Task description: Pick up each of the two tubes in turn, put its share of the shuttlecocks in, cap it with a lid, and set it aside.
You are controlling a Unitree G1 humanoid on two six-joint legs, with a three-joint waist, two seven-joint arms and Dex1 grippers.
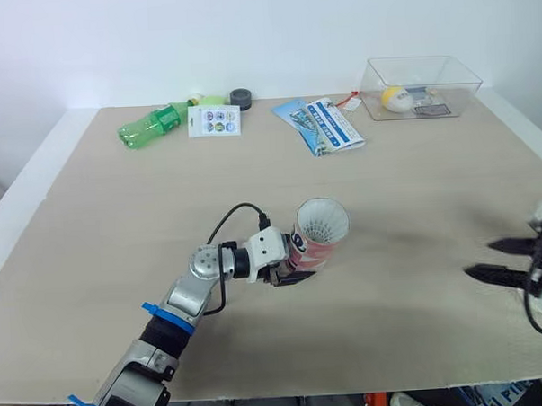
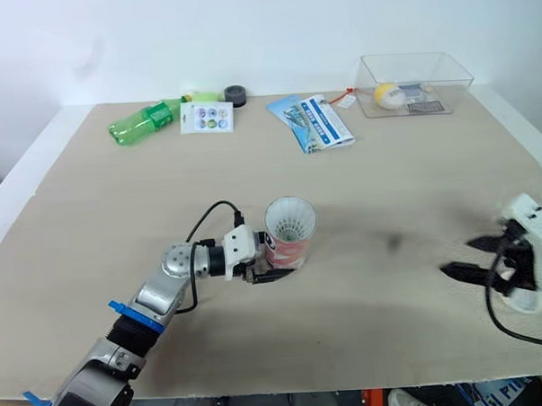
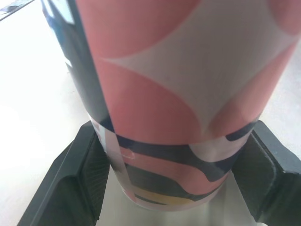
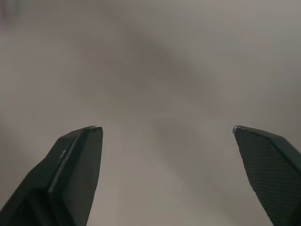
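Left pincer [image 1: 297, 274] tight around pink-patterned tube [image 1: 309, 248], shuttlecock [image 1: 324, 220] inside; right pincer [image 1: 478, 258] wide apart, empty; leaflet [image 1: 326, 124] text illegible

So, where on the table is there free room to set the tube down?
Bare table lies between the tube and the open right gripper, and left of the tube up to the green bottle. The far edge is crowded: bottle, card, leaflet, clear box.

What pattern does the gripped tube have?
The tube: pink and white curved shapes plus dark bands; best in left wrist view.
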